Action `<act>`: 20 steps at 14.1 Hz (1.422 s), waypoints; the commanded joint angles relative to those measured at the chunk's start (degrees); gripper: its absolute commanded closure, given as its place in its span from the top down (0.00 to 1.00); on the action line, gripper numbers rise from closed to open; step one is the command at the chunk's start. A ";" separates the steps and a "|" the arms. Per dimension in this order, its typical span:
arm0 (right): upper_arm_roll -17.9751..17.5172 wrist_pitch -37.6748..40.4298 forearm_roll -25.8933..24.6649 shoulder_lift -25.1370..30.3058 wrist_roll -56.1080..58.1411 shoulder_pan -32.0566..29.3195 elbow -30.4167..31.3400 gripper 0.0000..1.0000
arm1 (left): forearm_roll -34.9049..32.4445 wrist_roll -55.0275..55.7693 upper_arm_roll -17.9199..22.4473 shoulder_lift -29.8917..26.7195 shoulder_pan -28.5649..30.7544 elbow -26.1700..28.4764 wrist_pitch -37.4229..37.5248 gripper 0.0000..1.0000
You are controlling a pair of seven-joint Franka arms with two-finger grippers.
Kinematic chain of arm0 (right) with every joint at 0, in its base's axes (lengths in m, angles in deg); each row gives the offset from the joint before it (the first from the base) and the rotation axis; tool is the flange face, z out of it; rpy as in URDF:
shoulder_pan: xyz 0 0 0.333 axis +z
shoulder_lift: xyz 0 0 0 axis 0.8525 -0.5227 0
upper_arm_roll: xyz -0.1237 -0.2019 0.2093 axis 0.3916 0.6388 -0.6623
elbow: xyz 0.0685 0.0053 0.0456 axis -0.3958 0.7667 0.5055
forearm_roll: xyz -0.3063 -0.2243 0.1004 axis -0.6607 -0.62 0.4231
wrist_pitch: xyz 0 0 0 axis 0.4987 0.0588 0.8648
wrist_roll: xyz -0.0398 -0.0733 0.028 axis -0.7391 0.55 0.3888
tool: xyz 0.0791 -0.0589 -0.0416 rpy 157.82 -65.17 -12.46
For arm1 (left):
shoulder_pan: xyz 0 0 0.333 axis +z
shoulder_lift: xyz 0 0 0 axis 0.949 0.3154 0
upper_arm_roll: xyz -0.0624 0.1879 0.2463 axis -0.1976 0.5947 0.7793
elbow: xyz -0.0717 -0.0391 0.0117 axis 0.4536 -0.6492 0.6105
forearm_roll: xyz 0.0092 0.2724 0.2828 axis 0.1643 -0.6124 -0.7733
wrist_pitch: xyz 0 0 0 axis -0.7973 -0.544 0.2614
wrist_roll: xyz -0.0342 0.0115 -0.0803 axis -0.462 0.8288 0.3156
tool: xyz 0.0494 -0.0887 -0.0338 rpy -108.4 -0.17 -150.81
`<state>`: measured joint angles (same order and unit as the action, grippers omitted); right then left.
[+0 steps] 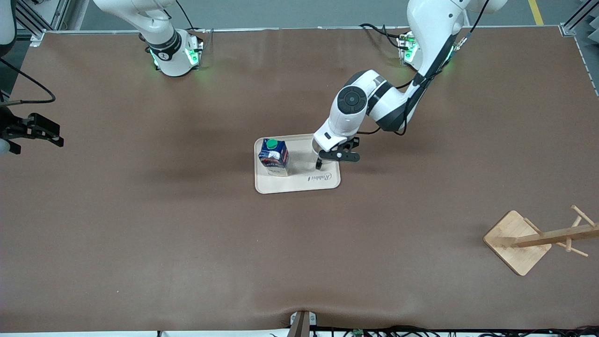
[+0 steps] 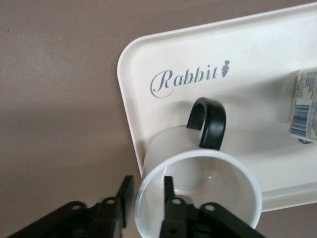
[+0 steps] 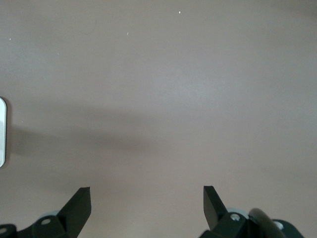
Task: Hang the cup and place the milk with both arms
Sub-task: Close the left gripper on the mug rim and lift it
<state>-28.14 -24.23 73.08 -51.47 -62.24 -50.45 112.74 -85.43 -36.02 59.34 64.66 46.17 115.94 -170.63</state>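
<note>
Cup [image 2: 198, 186]: stands upright on the tray [image 1: 299, 185], at about 3 o'clock from the milk [image 1: 273, 157]; in the front view it is hidden under the left arm's wrist. Its black handle [image 2: 210, 121] is turned toward the printed word on the tray, so the rim next to the tool is free to be pinched.

Left tool [image 2: 148, 198]: lowered onto the cup, one finger [image 2: 125, 196] outside the wall and the other inside the mouth; the gap is narrow and the rim is not yet clamped between them. A rim grip leaves the handle free, which is judged useful for hooking it on a peg.

Milk: stands upright on the tray toward the right arm's end, green cap up, beside the cup but not touching it.

Rack [image 1: 538, 238]: wooden, with pegs, at roughly 4 o'clock from the tray, well apart, nearer the front camera; nothing hangs on it yet.

Right tool [image 3: 146, 203]: spread wide and empty over bare surface [image 1: 140, 224], at about 9 o'clock from the tray; this arm waits.

Step judged: fingers closing on the cup's rim, grip not yet made.
</note>
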 commanded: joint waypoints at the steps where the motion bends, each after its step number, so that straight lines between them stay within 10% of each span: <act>1: -0.40 0.52 0.20 -3.20 0.79 -0.57 -2.23 1.00 | -0.45 0.94 0.03 2.53 -0.21 -3.09 -0.28 0.00; 11: -0.57 0.52 0.29 -7.43 0.88 0.05 -3.64 1.00 | -0.36 2.37 0.12 -10.36 7.50 -9.41 15.14 0.00; 16: -0.84 0.34 0.11 -12.25 1.14 0.92 -3.91 1.00 | -0.10 -16.77 0.30 -15.29 17.78 -21.11 37.39 0.00; 20: -0.66 -1.59 -0.50 -19.82 1.58 2.24 -5.93 1.00 | -0.10 -34.62 0.21 -19.08 29.38 -22.00 41.11 0.00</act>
<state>-29.13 -26.42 73.09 -67.99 -61.53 -48.16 110.29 -85.43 -64.00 60.18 46.94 71.17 94.25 -131.45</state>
